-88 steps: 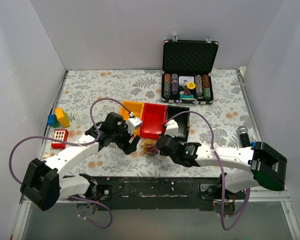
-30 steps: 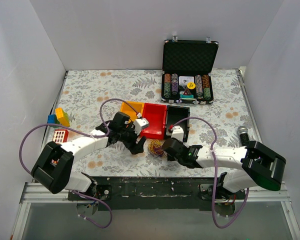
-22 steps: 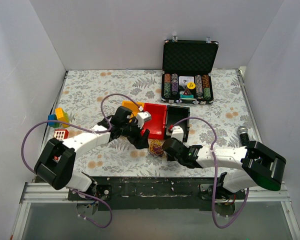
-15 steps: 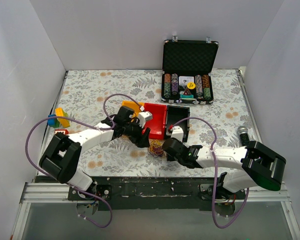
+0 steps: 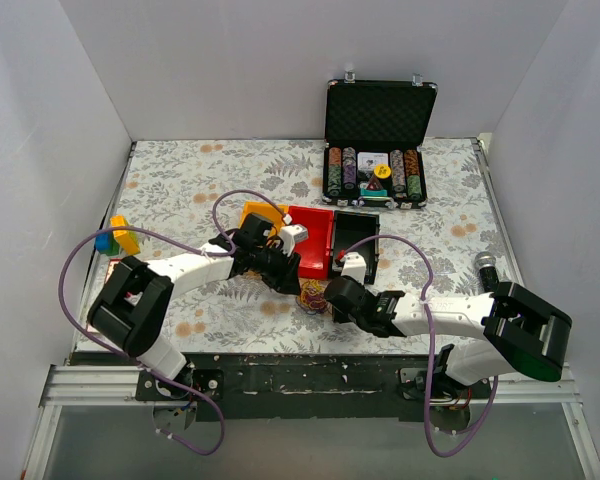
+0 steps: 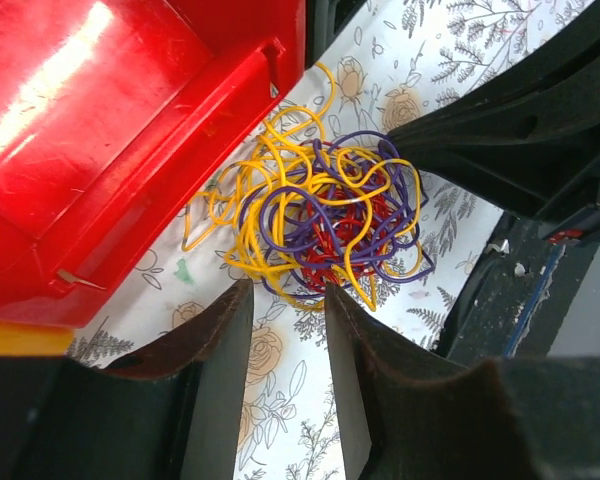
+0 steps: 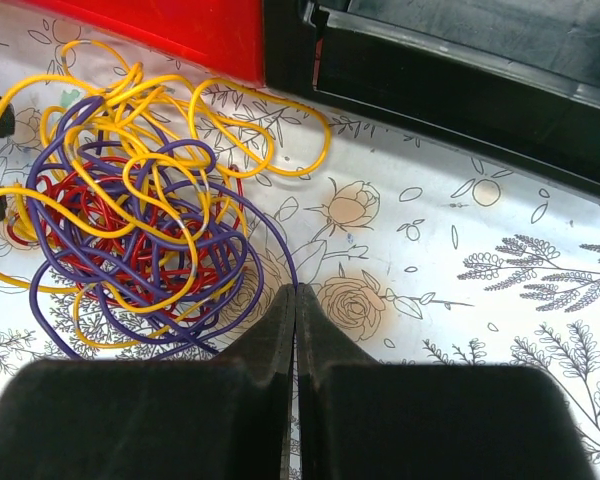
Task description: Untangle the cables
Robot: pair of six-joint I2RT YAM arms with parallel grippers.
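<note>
The cables [image 5: 310, 294] are a small clump of yellow, red and dark purple wires on the flowered table, just in front of the red bin [image 5: 310, 240]. In the left wrist view the clump [image 6: 325, 215] lies just beyond my left gripper [image 6: 288, 290], which is open with its fingertips at the clump's near edge. In the right wrist view the clump [image 7: 130, 220] lies left of my right gripper [image 7: 296, 288], which is shut with a purple loop running into its tips. From above, the left gripper [image 5: 291, 282] and right gripper [image 5: 326, 297] flank the clump.
An orange bin [image 5: 263, 217], the red bin and a black bin [image 5: 358, 245] stand in a row behind the clump. An open poker chip case [image 5: 378, 140] is at the back. Toy blocks [image 5: 120, 236] lie at the left edge and a dark cylinder [image 5: 487, 268] at the right.
My left gripper has moved right, up to the left side of the clump. My right gripper has come down beside the clump and stays there.
</note>
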